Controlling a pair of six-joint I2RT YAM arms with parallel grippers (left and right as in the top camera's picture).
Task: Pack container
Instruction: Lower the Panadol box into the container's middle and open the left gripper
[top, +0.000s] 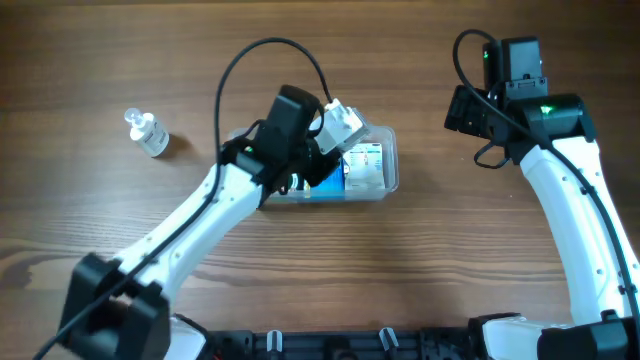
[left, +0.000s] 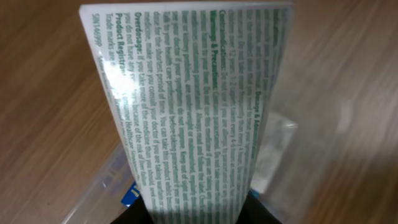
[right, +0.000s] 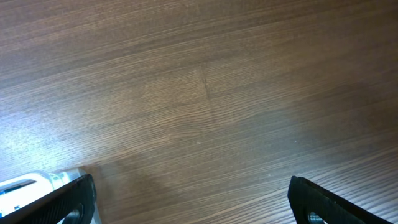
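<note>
The clear plastic container (top: 390, 170) lies at the table's middle and holds a blue box (top: 328, 183) and a white and blue box (top: 365, 165). My left gripper (top: 322, 128) is shut on a white box with green print (top: 342, 123) and holds it tilted above the container's far side. In the left wrist view the white box (left: 193, 106) fills the frame, with the container's wall (left: 93, 193) and the blue box (left: 129, 196) below it. My right gripper (top: 466, 110) is open and empty over bare table to the container's right, as the right wrist view (right: 193, 199) shows.
A small clear bottle (top: 148, 132) lies on the table at the far left. The container's corner (right: 25, 183) shows at the lower left of the right wrist view. The wooden table (top: 450, 250) stretches round the container.
</note>
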